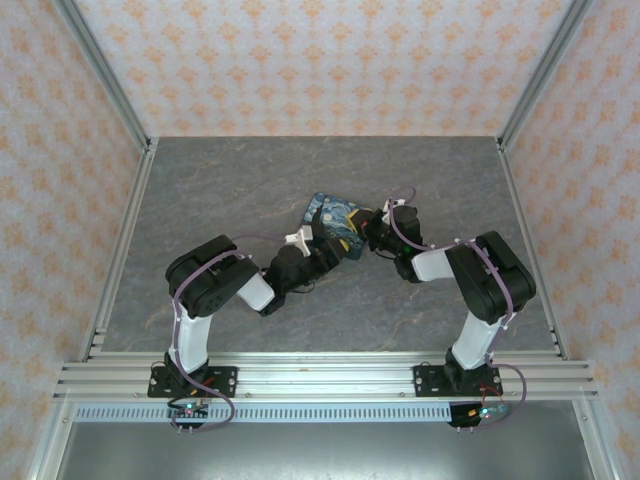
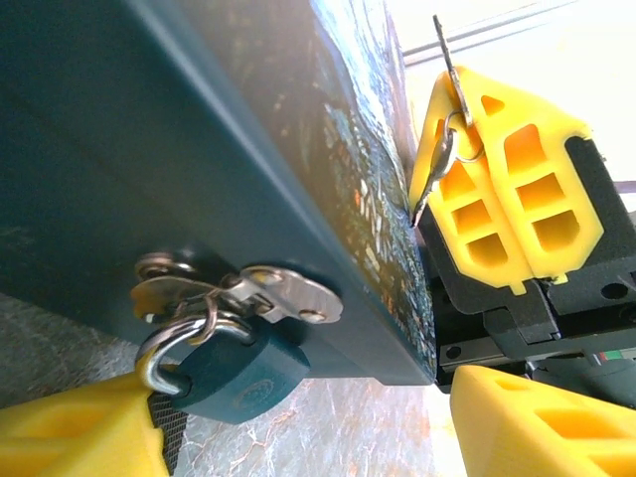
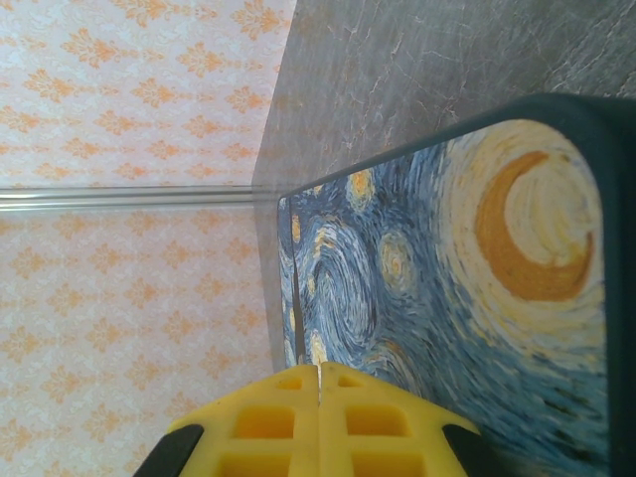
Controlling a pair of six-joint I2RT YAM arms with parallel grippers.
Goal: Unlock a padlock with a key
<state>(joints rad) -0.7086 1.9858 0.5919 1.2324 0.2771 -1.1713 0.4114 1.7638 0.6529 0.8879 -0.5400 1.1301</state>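
Hanging from the metal hasp (image 2: 273,296) on the dark teal side wall of the box (image 2: 149,149), the padlock (image 2: 238,378) is seen just in front of the left gripper (image 2: 298,432). That gripper's yellow fingers (image 2: 70,437) are spread well apart with nothing clamped between them. The lock's teal body and steel shackle are placed beside one finger, touching or nearly touching it (which of the two cannot be told), while the other finger is kept well clear, off the box's corner. Past that corner, the right gripper (image 2: 487,119) is held with its fingers pressed together on the key (image 2: 434,174). A thin metal edge is shown rising out of the seam, with a ring and blade hung against the finger nearest the box; how much of the key is pinched is hidden. From the right wrist, the closed fingers are seen just beside the box's lid (image 3: 447,298), on which a swirling night sky with a crescent moon is printed. A round stamp is pressed into the padlock's body, but it is too blurred to be read. From above, the box is found on the grey table (image 1: 230,180) between the two wrists, and padlock and key are too small to be made out.
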